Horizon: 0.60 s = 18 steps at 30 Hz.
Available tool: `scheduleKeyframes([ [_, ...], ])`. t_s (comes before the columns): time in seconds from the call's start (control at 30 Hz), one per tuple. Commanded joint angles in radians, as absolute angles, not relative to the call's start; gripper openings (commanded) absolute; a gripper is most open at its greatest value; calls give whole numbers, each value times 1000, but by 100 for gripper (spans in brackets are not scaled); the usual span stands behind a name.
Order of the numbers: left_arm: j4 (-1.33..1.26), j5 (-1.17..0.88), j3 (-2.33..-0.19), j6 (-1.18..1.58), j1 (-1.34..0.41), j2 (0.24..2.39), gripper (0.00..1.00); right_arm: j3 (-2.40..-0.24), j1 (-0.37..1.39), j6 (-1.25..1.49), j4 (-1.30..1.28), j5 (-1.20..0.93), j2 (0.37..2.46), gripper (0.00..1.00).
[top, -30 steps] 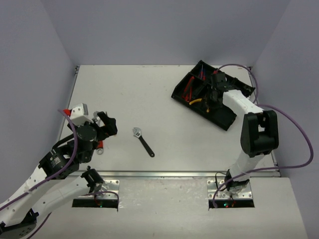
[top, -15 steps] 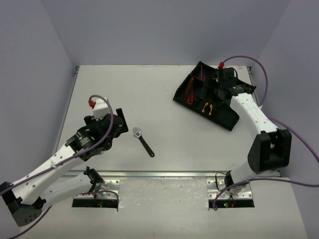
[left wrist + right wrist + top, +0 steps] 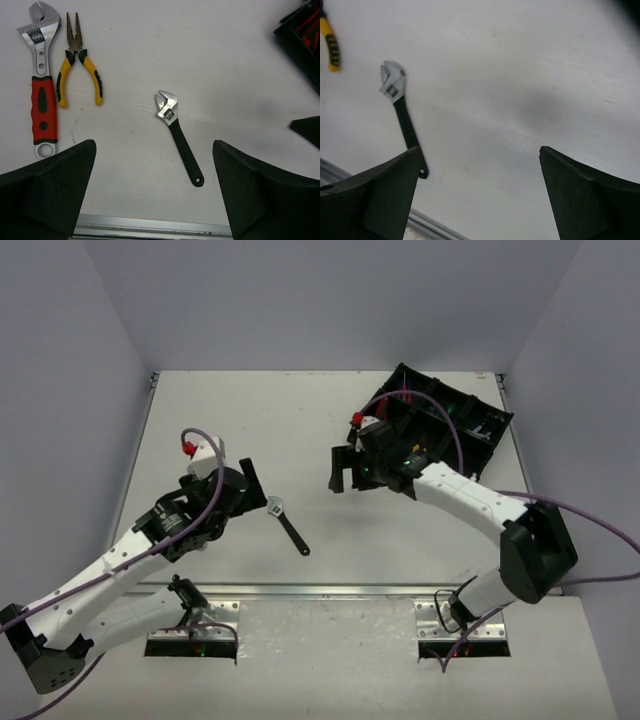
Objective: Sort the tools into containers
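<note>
A small black-handled adjustable wrench [image 3: 287, 524] [image 3: 177, 135] [image 3: 402, 117] lies on the white table between my two grippers. My left gripper [image 3: 243, 498] [image 3: 154, 145] hangs open just left of it, empty. My right gripper [image 3: 345, 475] [image 3: 480, 150] stands open and empty over bare table to the wrench's right. In the left wrist view a red-handled adjustable wrench [image 3: 41, 95] and yellow-handled pliers [image 3: 79, 75] lie side by side; the left arm hides them from above. The black organiser tray [image 3: 497, 422] [image 3: 305, 40] sits at the back right with red and yellow tools inside.
A metal rail [image 3: 330, 590] [image 3: 150, 227] runs along the table's near edge. Grey walls close in the left, back and right sides. My right arm's white links [image 3: 470, 498] stretch from the near right across the tray's front.
My right gripper opened over the tray, then swung left to the table's middle. The tray now lies turned. My left gripper moved right toward the small wrench.
</note>
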<state>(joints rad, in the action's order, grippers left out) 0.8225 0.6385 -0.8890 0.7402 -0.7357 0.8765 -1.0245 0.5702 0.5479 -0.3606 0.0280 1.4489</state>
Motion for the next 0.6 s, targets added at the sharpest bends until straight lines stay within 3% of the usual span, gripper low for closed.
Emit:
scheduleKeyframes([
  [0.0,825,665,-911,765,-727,719,100,-1064,766,669,-146,20,1575,99],
  [0.3,860,789,-942,628,-729,485,100,-1568,1036,557,-133,190,2095,93],
  [0.57,818,786,-891,615,-729,407,100,-2032,1066,485,-241,213,2485,64],
])
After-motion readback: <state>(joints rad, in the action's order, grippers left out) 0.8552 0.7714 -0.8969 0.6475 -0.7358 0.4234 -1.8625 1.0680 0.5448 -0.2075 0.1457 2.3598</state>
